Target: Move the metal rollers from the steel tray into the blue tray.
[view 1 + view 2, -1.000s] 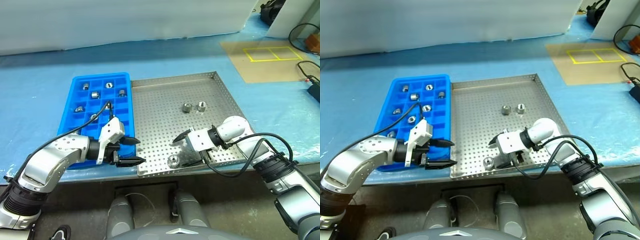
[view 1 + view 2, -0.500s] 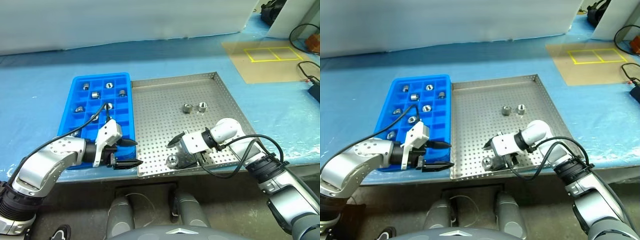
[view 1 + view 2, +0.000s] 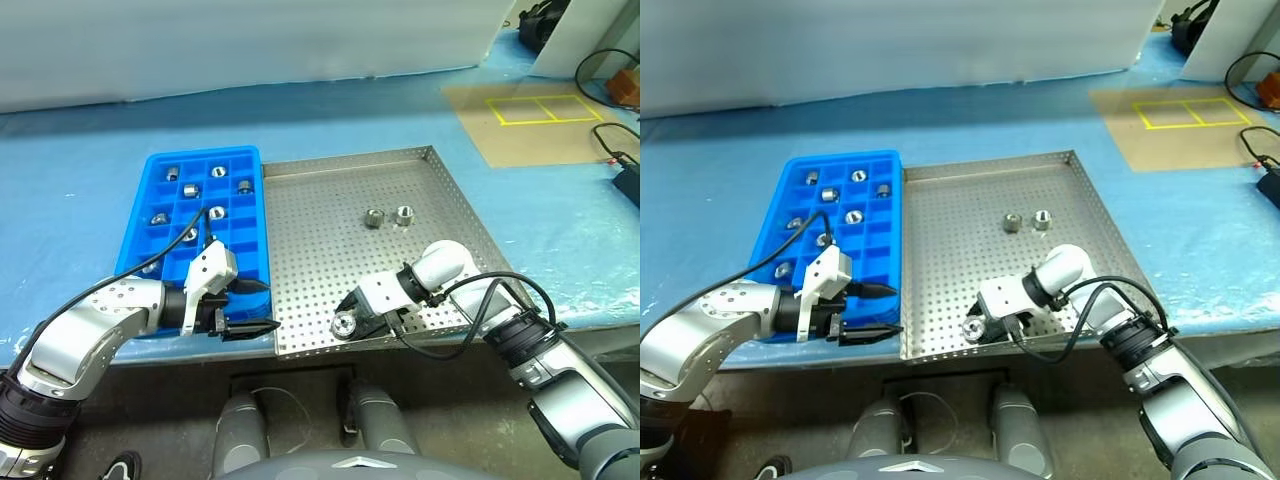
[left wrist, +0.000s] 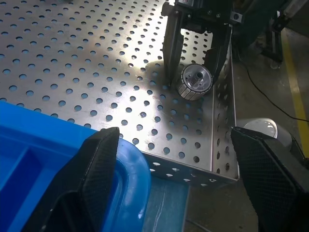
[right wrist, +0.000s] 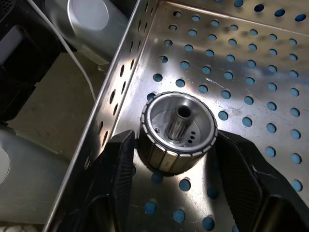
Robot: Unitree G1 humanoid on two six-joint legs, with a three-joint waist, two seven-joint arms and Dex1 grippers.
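Observation:
The steel tray (image 3: pixel 330 200) lies right of the blue tray (image 3: pixel 238 262) on the table. One metal roller (image 3: pixel 345 322) rests on the steel tray's floor by its front rim. My right gripper (image 3: pixel 347 316) is closing on it. Its fingers (image 5: pixel 118 174) are on both sides of that roller (image 5: pixel 178 129), as the right wrist view confirms. Two more rollers (image 3: pixel 375 216) (image 3: pixel 405 212) sit mid-tray. Several rollers (image 3: pixel 190 190) fill cells of the blue tray. My left gripper (image 3: pixel 265 305) hangs open and empty over the blue tray's near right corner.
A tan board with yellow tape (image 3: pixel 535 115) lies on the blue table cover at the back right. Black cables (image 3: pixel 615 150) run along the right edge. The table's front edge lies just behind the steel tray's near rim.
My right gripper moved down and left to the roller by the front rim, and its fingers are closing from wide open onto it. My left gripper stayed open.

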